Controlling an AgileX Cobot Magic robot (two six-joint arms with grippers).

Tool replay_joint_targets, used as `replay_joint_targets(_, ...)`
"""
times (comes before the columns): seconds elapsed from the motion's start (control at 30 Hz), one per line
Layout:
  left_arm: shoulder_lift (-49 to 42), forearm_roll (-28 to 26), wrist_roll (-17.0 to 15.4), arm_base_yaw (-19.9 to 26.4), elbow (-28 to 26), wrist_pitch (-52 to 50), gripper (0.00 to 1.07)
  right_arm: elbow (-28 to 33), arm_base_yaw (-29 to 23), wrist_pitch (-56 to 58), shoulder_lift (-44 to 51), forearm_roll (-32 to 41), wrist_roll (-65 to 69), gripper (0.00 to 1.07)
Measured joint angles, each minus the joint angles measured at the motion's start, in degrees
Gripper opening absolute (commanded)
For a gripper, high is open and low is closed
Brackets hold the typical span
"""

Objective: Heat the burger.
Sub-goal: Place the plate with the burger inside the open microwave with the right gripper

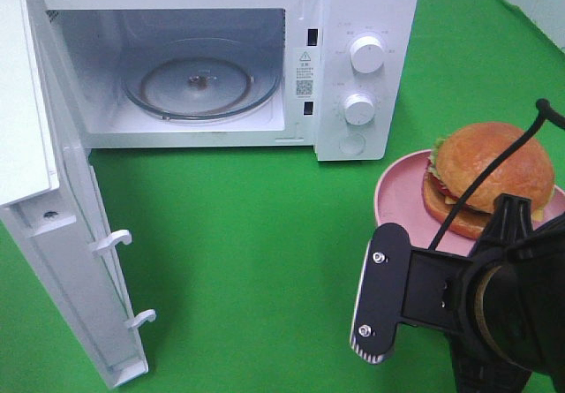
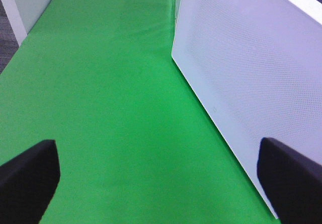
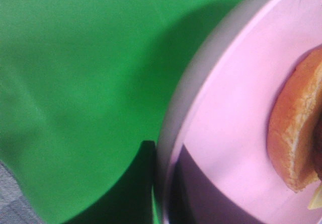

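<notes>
The burger [image 1: 490, 177], with a glossy golden-brown bun and red and dark filling, sits on a pink plate [image 1: 397, 194] to the right of the microwave. My right gripper [image 1: 514, 218] hangs over the plate's near edge; its jaws are closed on the rim. The right wrist view shows the plate's rim [image 3: 226, 133] and the bun's lower edge [image 3: 294, 133] close up, with my dark fingertips closed on the rim at the bottom. My left gripper [image 2: 158, 183] is open and empty over the green cloth, beside the outer face of the microwave door [image 2: 251, 73]. It is out of the high view.
The white microwave [image 1: 366, 4] stands at the back with its door [image 1: 53, 225] swung wide open to the left. A glass turntable [image 1: 199, 88] lies inside. Two knobs [image 1: 362, 79] are on its right panel. Green cloth [image 1: 247, 260] covers the table.
</notes>
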State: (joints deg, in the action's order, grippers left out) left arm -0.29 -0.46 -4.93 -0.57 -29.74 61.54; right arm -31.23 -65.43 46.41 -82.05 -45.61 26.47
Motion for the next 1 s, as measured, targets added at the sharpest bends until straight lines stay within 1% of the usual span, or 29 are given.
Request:
replay_joint_targets(0.3, 0.0, 0.0, 0.0, 0.0, 0.0, 0.0, 1.00, 0.0, 0.0, -4.0, 0.0, -0.7, -10.0, 0.00)
replay_joint_targets(0.57, 0.0, 0.0, 0.0, 0.0, 0.0, 0.0, 1.00, 0.0, 0.0, -7.2, 0.0, -1.0, -22.2, 0.00)
replay_joint_targets(0.87, 0.0, 0.0, 0.0, 0.0, 0.0, 0.0, 1.00, 0.0, 0.0, -9.3, -0.1, -2.6, -27.0, 0.00)
replay_joint_targets(1.0, 0.0, 0.0, 0.0, 0.0, 0.0, 0.0, 1.00, 0.0, 0.0, -13.7, -0.1, -3.7, -30.0, 0.00)
